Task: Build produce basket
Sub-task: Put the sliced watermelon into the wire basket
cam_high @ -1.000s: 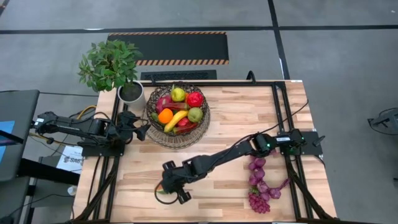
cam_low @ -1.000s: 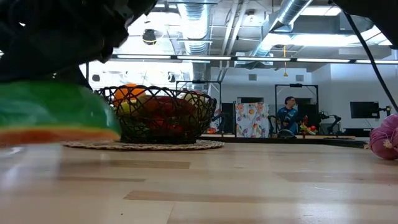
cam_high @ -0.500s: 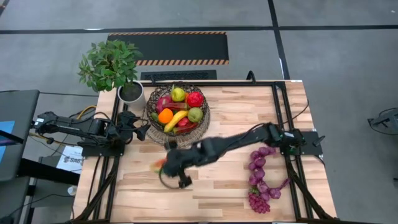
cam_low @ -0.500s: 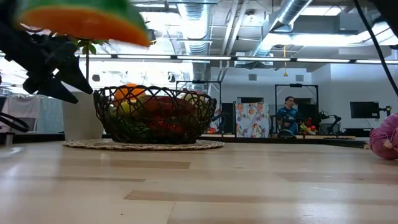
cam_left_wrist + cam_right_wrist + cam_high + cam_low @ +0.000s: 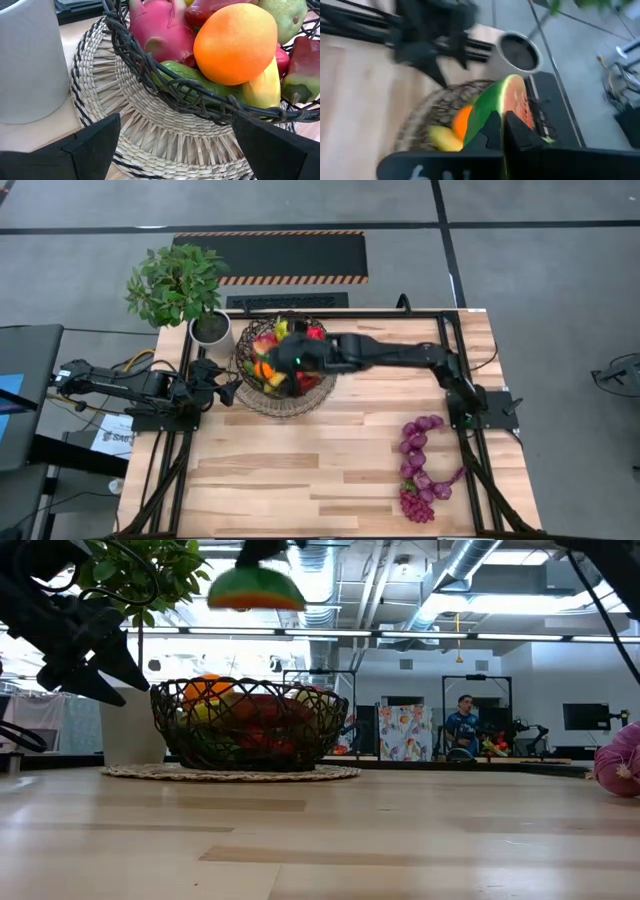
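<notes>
From above, the right gripper (image 5: 285,361) is seen over the basket (image 5: 322,388) at the table's far left; the grapes (image 5: 419,477) remain at the near right. At table level, the watermelon slice (image 5: 255,587), green-rinded, is carried above the basket. In the right wrist view it is pinched between closed jaws; lowering and release are judged next. The left gripper (image 5: 175,145) waits spread beside the mat (image 5: 150,135).
</notes>
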